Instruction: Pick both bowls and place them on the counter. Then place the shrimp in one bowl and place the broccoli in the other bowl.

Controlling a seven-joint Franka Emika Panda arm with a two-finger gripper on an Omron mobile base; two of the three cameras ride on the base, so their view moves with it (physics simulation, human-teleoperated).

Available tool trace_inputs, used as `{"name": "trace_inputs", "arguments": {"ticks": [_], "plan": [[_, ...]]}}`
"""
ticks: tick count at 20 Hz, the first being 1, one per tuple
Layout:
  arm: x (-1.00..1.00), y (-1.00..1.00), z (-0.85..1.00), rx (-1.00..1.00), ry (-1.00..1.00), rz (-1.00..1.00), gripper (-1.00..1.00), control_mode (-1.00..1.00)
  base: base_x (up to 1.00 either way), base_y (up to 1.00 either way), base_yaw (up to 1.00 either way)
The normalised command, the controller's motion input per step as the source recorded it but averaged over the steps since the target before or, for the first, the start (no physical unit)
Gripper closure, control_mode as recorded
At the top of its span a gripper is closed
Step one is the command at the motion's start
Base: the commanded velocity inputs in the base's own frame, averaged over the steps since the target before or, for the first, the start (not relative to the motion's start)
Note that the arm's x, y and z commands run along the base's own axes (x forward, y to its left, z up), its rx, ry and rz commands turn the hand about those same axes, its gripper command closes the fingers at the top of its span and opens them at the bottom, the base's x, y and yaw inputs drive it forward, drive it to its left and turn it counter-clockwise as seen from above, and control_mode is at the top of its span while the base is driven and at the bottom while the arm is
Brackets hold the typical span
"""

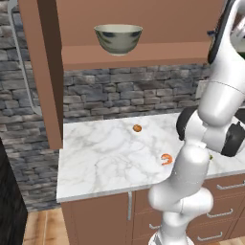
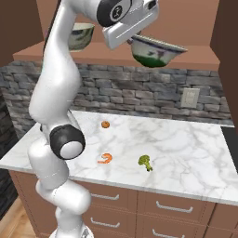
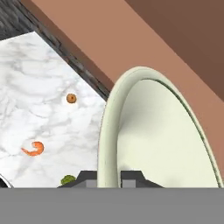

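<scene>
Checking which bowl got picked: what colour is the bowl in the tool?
Pale cream-green inside, green lower down outside; the bowl shows best in the right base view.

The arm (image 2: 56, 93) is built of smooth, glossy white rounded segments, swollen at the joints and narrowed between them. Dark, near-black rings and caps are set at the joints; one round grey-white cap is framed by a black collar low on the arm. A black disc with a small pale mark is seen near the wrist, beside a flat light-grey block. The fingers (image 3: 131, 177) are small, dark and square-edged.
</scene>
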Motion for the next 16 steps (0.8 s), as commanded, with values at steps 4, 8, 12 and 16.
{"name": "trace_inputs", "arguments": {"ticks": [4, 8, 12, 16], "plan": [[-1.00, 0.48, -0.66, 0.00, -0.14, 0.12, 1.00, -1.00, 0.00, 0.00, 0.00], [-1.00, 0.48, -0.61, -0.02, -0.15, 0.13, 1.00, -1.00, 0.00, 0.00, 0.00], [-1.00, 0.47, -0.63, -0.05, -0.16, 0.15, 1.00, -1.00, 0.00, 0.00, 0.00], [-0.96, 0.48, -0.85, -0.10, -0.20, 0.21, 1.00, -1.00, 0.00, 0.00, 0.00]]}}
